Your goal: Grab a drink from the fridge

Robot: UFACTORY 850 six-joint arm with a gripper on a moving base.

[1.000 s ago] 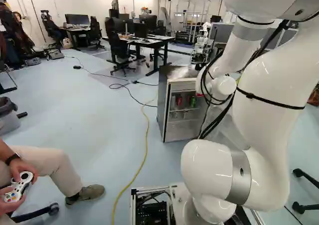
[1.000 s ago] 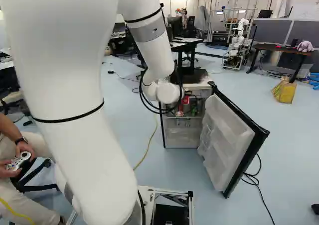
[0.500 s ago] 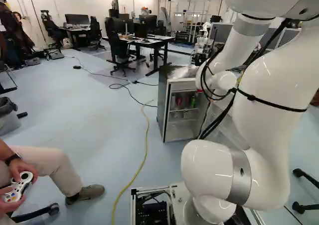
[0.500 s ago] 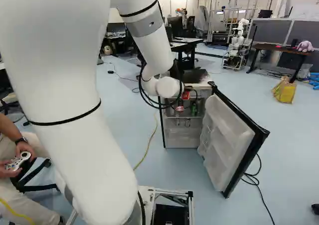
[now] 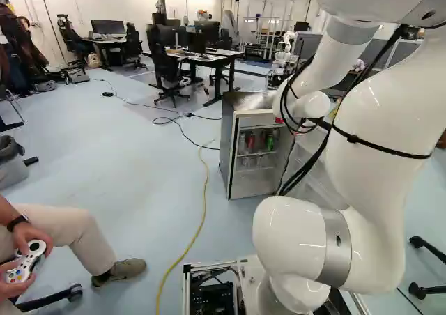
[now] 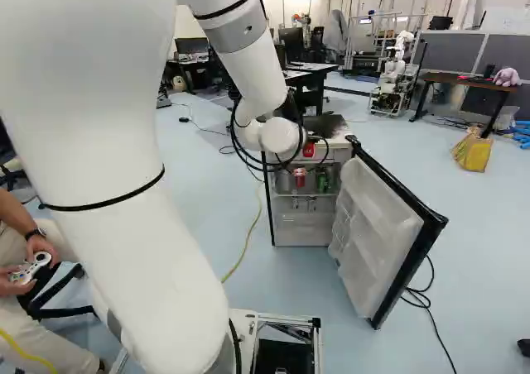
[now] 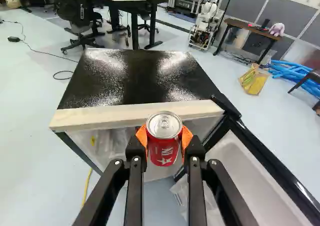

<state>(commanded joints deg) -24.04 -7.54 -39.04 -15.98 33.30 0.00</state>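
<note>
red can (image 7: pixel 163 138) held between orange pads (image 7: pixel 187 136) near open fridge (image 7: pixel 130 78).

We see a bright room, with soft light all over the pale floor (image 7: pixel 30 136). Light seems to fall from above. Just ahead of the gripper (image 7: pixel 164 137), the black fridge top (image 7: pixel 135 81) has two big, speckly white shines, with a dark stripe between them. Between the fingers, the silver lid of the can (image 7: pixel 164 148) gleams. Beside the gripper, a white glint sits on the black door edge (image 7: pixel 300 187). Farther ahead, we see dark shade under the desk (image 7: pixel 120 3).
</note>
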